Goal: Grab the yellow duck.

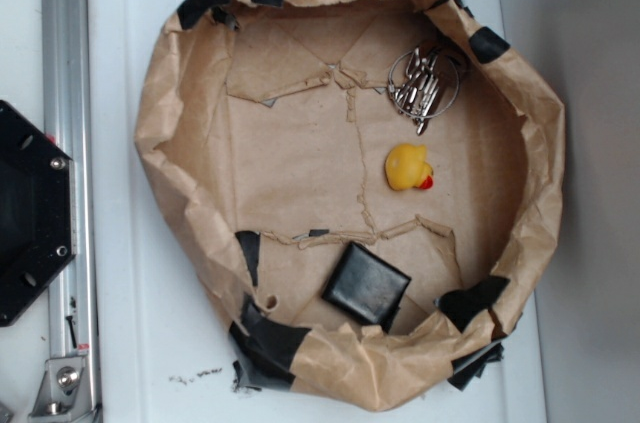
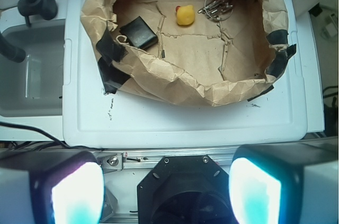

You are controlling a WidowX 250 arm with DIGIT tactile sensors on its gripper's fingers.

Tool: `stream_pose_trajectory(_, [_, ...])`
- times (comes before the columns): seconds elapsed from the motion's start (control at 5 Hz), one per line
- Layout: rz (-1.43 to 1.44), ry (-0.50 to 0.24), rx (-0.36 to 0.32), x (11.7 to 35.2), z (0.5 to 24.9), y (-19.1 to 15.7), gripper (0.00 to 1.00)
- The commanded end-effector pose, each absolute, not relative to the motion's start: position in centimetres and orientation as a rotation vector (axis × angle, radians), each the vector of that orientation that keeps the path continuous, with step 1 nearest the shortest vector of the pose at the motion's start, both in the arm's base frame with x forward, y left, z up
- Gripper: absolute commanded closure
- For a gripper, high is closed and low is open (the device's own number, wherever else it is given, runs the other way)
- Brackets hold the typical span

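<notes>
Three loose things lie inside the wide brown paper basin with black tape patches on its crumpled rim (image 1: 545, 133): the small bright-yellow rubber duck with a red-orange beak (image 1: 408, 166), the flat black square object (image 1: 365, 286) and the bunch of metal rings and clips (image 1: 425, 81). The duck sits on the paper floor, well apart from the black square and near, but not touching, the metal bunch.

You are at the very first step, the approach. In the wrist view the end effector (image 2: 166, 189) is spread wide, with nothing between its two glowing pads (image 2: 255, 189), and it hangs outside the basin, over the black base, far from the duck (image 2: 185, 15). In the exterior view the end effector does not appear at all.

For the next move, I judge that you must carry the end effector over the near paper wall, center it above the duck, then descend with the jaws open on both sides of the rounded body.

Please mind the edges. The paper wall stands high and leans inward in places, so cross it from above, not through it. Around the duck the floor is open on most sides; the metal bunch is the closest neighbor. The white desk (image 1: 130, 343) around the basin is free room for travel.
</notes>
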State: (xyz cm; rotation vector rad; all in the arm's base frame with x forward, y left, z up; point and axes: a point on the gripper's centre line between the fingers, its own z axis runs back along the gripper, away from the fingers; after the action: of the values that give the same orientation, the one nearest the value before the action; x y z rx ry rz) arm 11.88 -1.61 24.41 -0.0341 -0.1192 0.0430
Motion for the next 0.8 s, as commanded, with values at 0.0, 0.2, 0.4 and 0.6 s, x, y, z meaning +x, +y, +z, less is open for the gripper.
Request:
stream_pose_trajectory(0.0, [0.043, -0.119, -0.034, 11.9, 24.4, -1.6, 0.0])
stream_pose_trajectory(0.2, [-0.075, -0.296, 0.163, 14.9, 21.1, 1.3, 0.0])
stream_pose_trajectory(0.4, [-0.059, -0.241, 0.333, 17.2, 19.6, 3.0, 0.0])
stream_pose_trajectory(0.6, [-0.095, -0.317, 0.297, 21.5, 17.4, 3.6, 0.0])
